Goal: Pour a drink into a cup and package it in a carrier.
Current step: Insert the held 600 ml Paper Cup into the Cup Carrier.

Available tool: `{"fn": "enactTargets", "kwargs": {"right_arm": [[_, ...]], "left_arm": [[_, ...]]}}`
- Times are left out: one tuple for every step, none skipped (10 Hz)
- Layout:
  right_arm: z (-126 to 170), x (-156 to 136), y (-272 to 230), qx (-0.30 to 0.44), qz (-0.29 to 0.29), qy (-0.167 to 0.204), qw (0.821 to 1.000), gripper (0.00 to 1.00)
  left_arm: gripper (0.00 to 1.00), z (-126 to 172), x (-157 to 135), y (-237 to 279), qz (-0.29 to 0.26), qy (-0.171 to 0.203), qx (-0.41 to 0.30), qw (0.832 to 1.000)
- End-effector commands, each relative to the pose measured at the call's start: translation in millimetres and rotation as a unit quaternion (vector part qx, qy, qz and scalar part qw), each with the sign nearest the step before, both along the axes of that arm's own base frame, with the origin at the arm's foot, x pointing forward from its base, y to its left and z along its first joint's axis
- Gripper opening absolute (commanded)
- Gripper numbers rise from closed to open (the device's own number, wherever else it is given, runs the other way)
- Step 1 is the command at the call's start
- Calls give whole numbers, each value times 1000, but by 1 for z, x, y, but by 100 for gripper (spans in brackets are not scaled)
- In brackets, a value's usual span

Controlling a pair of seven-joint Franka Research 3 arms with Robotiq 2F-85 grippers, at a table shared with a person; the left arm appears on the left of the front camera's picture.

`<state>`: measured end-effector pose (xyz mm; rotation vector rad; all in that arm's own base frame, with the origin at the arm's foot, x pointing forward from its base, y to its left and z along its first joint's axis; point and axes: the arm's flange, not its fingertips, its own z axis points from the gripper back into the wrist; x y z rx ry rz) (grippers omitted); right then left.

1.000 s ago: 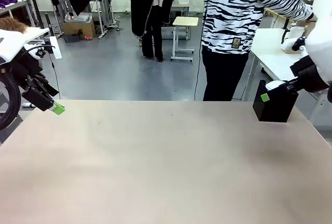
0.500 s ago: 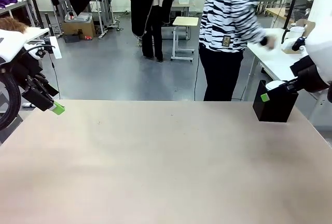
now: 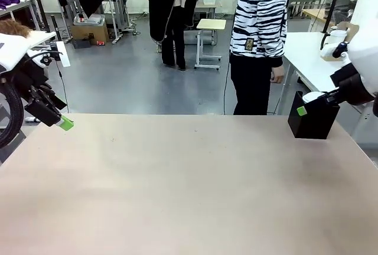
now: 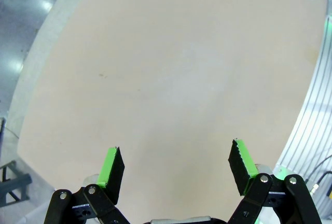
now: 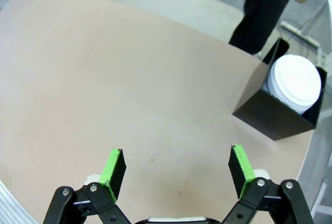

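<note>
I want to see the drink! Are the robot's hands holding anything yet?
No, nothing: the left gripper and right gripper are both open and empty above the table.

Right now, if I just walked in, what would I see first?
Probably the person in the zebra-striped top standing past the far edge of the big tan table. Next, the black square box at the table's far right corner, with white round lids stacked inside. The left gripper and right gripper hang open over the tabletop, holding nothing.
</note>
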<state>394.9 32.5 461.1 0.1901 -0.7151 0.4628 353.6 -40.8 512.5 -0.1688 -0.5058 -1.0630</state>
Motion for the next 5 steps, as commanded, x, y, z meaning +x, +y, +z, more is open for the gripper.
{"fn": "enactTargets", "kwargs": {"right_arm": [[-3,3,-3,9,9,-15,1000,100],[-3,3,-3,9,9,-15,1000,100],[-3,3,-3,9,9,-15,1000,100],[-3,3,-3,9,9,-15,1000,100],[-3,3,-3,9,9,-15,1000,100]], "left_arm": [[100,2,0,0,6,3,-2,1000],[100,2,0,0,6,3,-2,1000],[100,2,0,0,6,3,-2,1000],[100,2,0,0,6,3,-2,1000],[100,2,0,0,6,3,-2,1000]]}}
